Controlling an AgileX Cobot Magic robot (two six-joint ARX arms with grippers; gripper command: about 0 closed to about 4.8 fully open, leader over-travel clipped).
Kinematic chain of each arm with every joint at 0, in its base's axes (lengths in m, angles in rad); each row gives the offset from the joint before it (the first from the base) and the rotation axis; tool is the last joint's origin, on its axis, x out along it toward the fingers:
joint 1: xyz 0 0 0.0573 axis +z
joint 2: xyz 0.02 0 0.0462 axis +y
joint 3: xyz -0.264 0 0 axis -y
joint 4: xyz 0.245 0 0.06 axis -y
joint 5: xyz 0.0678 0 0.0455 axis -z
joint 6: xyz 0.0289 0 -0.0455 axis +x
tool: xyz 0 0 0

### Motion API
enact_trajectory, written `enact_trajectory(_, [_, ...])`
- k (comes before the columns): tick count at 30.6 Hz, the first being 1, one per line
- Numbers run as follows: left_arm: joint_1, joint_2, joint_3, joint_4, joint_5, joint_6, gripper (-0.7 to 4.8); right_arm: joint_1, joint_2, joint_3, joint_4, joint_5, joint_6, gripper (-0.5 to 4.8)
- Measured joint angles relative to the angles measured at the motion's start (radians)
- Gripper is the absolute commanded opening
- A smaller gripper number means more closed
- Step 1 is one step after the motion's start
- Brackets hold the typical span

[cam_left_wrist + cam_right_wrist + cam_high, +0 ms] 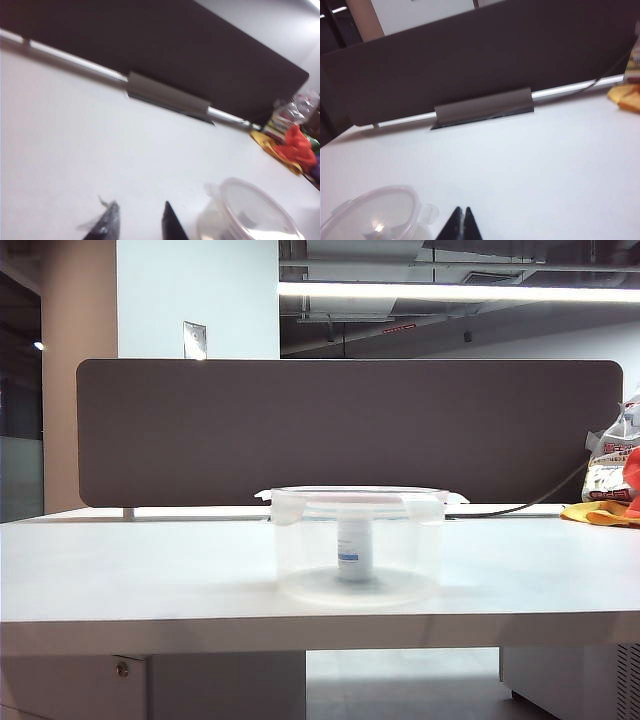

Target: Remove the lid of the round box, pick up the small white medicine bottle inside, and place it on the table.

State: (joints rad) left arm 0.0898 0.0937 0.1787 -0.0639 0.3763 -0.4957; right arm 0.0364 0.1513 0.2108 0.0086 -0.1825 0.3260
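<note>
Nothing done yet: lid (358, 494) seated on the round box (300, 550) mid-worktop (120, 570), small white medicine bottle (352, 550) upright inside. Left pincer (137, 225) a little parted, empty, just beside the box; right pincer (462, 224) pressed closed, empty, near the box's other side. Still to come: lid off, bottle out, down on the worktop

The lid (357, 494) sits on the round box (300, 550), apparently mid-table (120, 570), the small white medicine bottle (352, 550) inside.
</note>
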Motion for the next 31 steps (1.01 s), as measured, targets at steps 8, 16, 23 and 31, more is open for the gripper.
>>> enact_trajectory(8, [0.0, 0.284, 0.147, -0.007, 0.146, -0.029, 1.17, 0.0, 0.38, 0.18, 0.001, -0.141, 0.052, 1.85])
enact_trajectory(16, [-0.049, 0.579, 0.287, -0.014, 0.243, -0.037, 1.61, 0.0, 0.778, 0.322, 0.001, -0.315, 0.138, 1.92])
enact_trajectory(23, [-0.187, 0.784, 0.359, -0.008, 0.215, -0.036, 1.92, 0.002, 1.001, 0.364, 0.025, -0.46, 0.192, 2.72])
enact_trajectory(31, [-0.27, 1.026, 0.441, -0.001, 0.188, -0.037, 3.17, 0.002, 1.082, 0.367, 0.047, -0.491, 0.208, 2.71])
